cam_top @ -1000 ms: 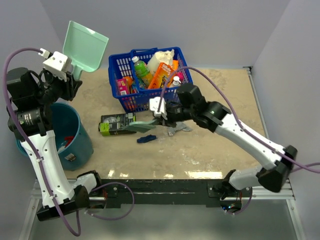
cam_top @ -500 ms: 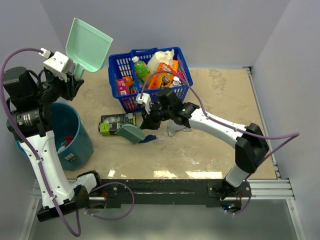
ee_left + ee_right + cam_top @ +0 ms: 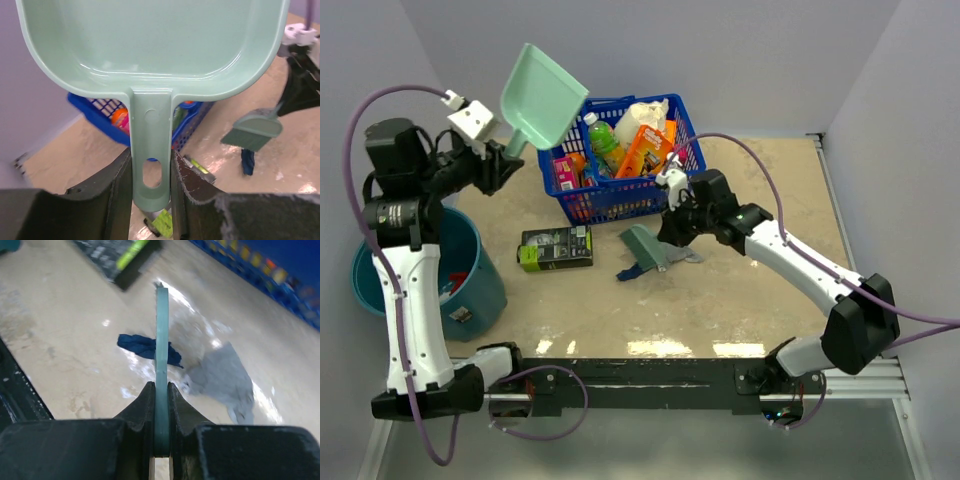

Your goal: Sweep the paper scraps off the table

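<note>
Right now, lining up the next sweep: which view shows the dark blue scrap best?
The right wrist view: the dark blue scrap lies large and sharp, partly crossed by the brush. The top external view shows it small; the left wrist view, a blurred sliver.

A blue basket [image 3: 605, 200] packed with groceries [image 3: 640, 140] stands far centre, a flat black-and-green packet [image 3: 557, 247] lying just near-left of it. A teal bucket [image 3: 485, 285] sits near left; a mint-green dustpan [image 3: 542, 93] is raised left of the basket, and a brush [image 3: 645, 245] tilts right of the packet.
</note>
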Robot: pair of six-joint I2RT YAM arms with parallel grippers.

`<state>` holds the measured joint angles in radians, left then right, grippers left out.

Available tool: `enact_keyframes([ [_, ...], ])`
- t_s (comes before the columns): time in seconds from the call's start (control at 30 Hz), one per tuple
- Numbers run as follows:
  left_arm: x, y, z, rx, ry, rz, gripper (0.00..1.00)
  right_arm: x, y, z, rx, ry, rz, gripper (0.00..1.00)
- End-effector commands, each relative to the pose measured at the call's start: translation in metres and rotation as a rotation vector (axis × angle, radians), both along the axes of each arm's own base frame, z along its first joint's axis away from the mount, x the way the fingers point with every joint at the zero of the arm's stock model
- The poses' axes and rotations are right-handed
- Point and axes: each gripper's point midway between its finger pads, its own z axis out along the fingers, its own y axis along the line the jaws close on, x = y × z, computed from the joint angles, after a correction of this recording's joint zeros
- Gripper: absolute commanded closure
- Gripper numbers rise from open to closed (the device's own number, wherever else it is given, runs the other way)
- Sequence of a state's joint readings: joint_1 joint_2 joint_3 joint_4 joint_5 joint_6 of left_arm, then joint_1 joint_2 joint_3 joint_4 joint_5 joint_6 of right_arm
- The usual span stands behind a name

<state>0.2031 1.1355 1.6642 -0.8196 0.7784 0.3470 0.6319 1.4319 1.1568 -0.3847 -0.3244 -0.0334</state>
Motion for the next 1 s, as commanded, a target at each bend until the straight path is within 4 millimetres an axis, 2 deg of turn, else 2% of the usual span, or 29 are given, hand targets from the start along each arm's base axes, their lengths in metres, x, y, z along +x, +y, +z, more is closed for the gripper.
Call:
enact_keyframes([
  [0.0,0.009,-0.033,0.0,-0.011,-0.009,-0.118,1.0,-0.002,-0.048,0.0,-0.048,0.122,-0.182,1.0],
  [0.07,0.014,-0.038,-0.005,-0.008,0.005,-0.135,1.0,-0.003,-0.064,0.002,-0.088,0.113,-0.195,1.0],
  [0.13,0.015,-0.042,-0.008,0.006,0.006,-0.151,1.0,-0.01,-0.088,0.007,-0.14,0.1,-0.195,1.0],
  [0.2,0.015,-0.05,-0.016,0.042,0.016,-0.187,1.0,-0.011,-0.106,0.018,-0.156,0.08,-0.221,1.0],
  [0.37,0.009,-0.073,-0.05,0.16,0.064,-0.326,1.0,-0.007,-0.113,0.077,-0.042,-0.034,-0.274,1.0],
  [0.43,-0.003,-0.083,-0.069,0.195,0.117,-0.39,1.0,-0.01,-0.111,0.089,0.004,-0.006,-0.28,1.0],
  [0.47,-0.009,-0.095,-0.076,0.243,0.11,-0.454,1.0,-0.009,-0.112,0.101,0.019,-0.027,-0.286,1.0],
  [0.57,-0.034,-0.115,-0.103,0.37,0.157,-0.59,1.0,-0.001,-0.132,0.111,-0.022,-0.098,-0.354,1.0],
  [0.6,-0.046,-0.118,-0.114,0.407,0.195,-0.631,1.0,0.006,-0.145,0.109,-0.056,-0.116,-0.405,1.0],
  [0.7,-0.071,-0.13,-0.144,0.553,0.246,-0.76,1.0,0.013,-0.166,0.102,-0.098,-0.117,-0.481,1.0],
  [0.77,-0.081,-0.137,-0.166,0.661,0.278,-0.813,1.0,0.016,-0.177,0.09,-0.135,-0.096,-0.536,1.0],
  [0.87,-0.092,-0.143,-0.189,0.843,0.268,-0.863,1.0,0.023,-0.19,0.083,-0.164,-0.088,-0.595,1.0],
  [0.97,-0.093,-0.146,-0.207,0.882,0.348,-0.85,1.0,0.031,-0.194,0.081,-0.185,-0.106,-0.614,1.0],
])
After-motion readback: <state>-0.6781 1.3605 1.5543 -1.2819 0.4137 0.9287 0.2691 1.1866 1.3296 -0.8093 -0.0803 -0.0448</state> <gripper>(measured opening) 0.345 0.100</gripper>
